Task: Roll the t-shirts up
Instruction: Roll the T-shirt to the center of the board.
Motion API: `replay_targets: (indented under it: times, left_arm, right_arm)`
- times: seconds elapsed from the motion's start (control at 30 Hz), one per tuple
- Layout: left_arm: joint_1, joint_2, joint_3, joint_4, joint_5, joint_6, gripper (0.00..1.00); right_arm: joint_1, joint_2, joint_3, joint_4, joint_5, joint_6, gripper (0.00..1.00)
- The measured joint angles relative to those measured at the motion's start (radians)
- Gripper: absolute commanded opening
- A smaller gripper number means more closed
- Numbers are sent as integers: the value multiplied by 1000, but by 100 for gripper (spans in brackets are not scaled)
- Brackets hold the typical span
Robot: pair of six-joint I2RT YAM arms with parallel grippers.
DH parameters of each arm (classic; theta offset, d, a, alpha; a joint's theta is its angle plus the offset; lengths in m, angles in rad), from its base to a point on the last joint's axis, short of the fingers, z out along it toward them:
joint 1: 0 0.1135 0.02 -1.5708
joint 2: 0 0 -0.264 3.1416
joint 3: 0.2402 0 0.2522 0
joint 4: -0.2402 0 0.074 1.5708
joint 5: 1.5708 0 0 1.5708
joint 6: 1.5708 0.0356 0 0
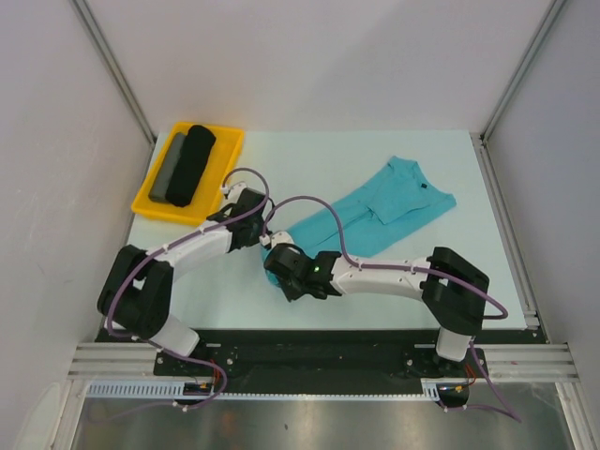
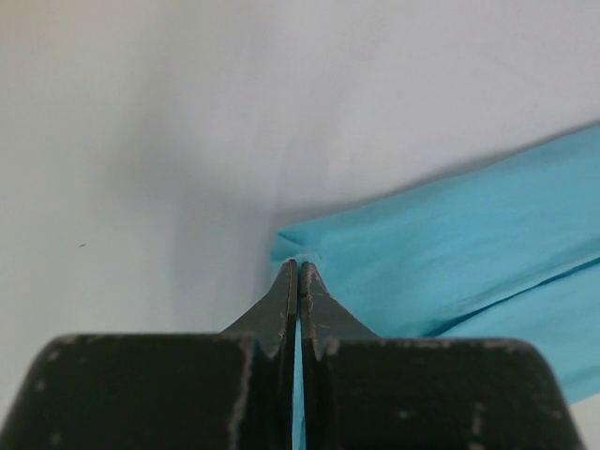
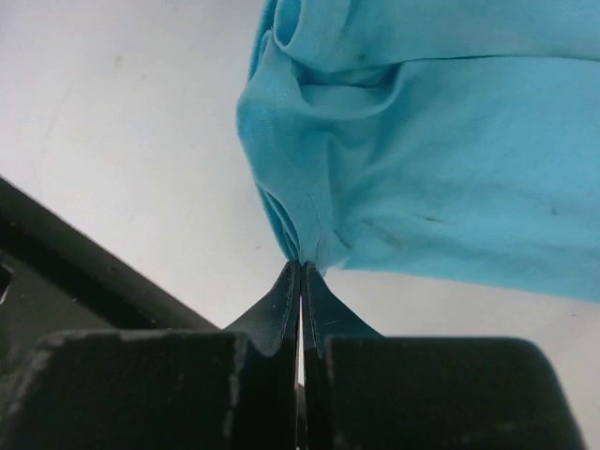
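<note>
Turquoise t-shirt [image 1: 384,202] laid as a long narrow strip running diagonally across the table [image 1: 418,243], with the dark neck label [image 1: 424,186] at the far right end and the hem end near the middle, where the 2 grippers meet. The left gripper [image 2: 298,270] has its jaws pressed fully together on the far corner of that hem end; only a small tuft of cloth shows above the tips, and the rest lies flat on the table. The right gripper [image 3: 300,267] is likewise clamped tight, on the near corner, where the cloth is gathered into several folds and lifted slightly, with a small curl above the pinch. Holding both corners of 1 end gives a straight leading edge, so the step in hand is probably the start of the roll, from hem toward collar. The narrow strip suggests that the lengthwise folding is done, while little or no rolling is yet visible. For an even roll, the 2 grippers would likely need to advance together; the bunched near corner could otherwise make it lopsided. At the far left, a yellow tray [image 1: 150,208] holds a black roll [image 1: 192,161] and a grey roll [image 1: 167,173] side by side, touching, apparently finished t-shirts stored clear of the work area.
</note>
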Motion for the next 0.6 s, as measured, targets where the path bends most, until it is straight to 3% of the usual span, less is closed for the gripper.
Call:
replay_targets:
  times: [0.33, 0.6]
  left_arm:
    - [-57, 164, 187, -40, 0, -43, 0]
    - [-69, 238, 240, -38, 4, -57, 0]
  right_arm:
    - [-122, -81, -121, 4, 4, 53, 0]
    - [-159, -100, -194, 23, 12, 100, 0]
